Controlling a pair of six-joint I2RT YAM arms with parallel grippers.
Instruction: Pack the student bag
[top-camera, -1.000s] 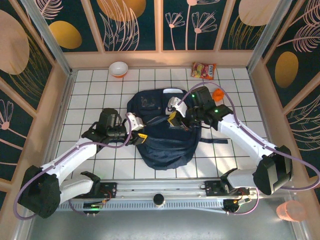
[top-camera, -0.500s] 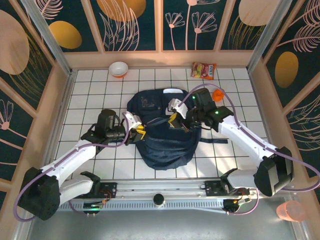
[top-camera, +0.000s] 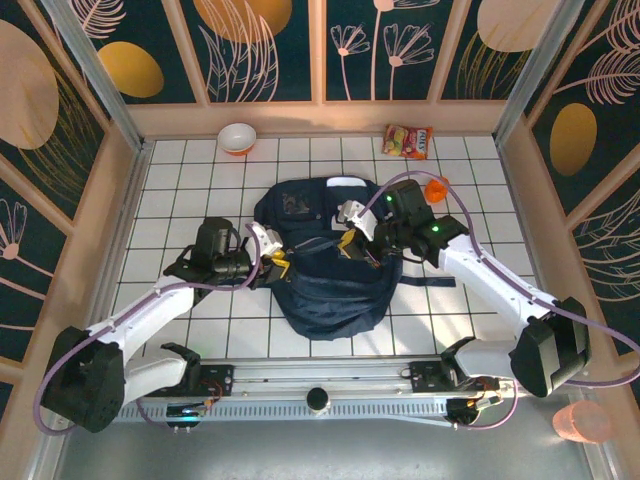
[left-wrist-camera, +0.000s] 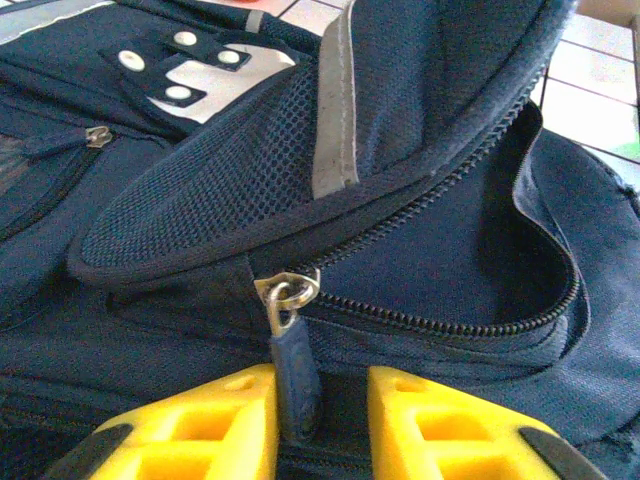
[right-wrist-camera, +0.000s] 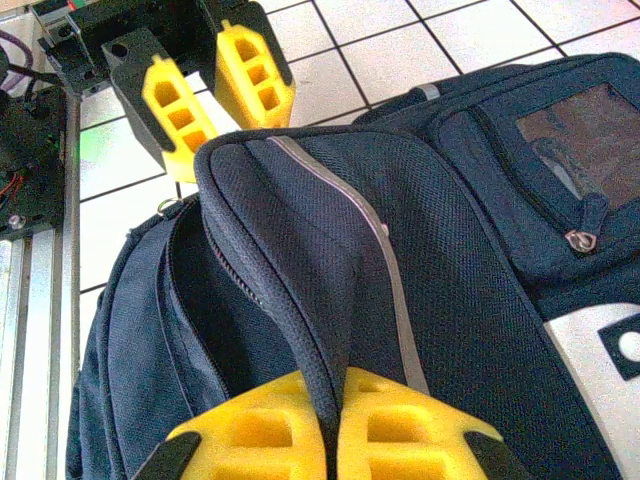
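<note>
White tiles cover the table (top-camera: 180, 170), and the student bag (top-camera: 330, 290) lies flat at its middle with the main zip partly undone. At the bag's left side the left claw (left-wrist-camera: 320, 390) stands slightly open, the zipper pull (left-wrist-camera: 296, 370) between its yellow fingers and touching one of them. Further right, the right claw (right-wrist-camera: 335, 405) is clamped tight on the raised rim of the bag's opening, holding it up.

Overhead view looks down from behind; both wrist views close on student bag (top-camera: 335, 295).
</note>
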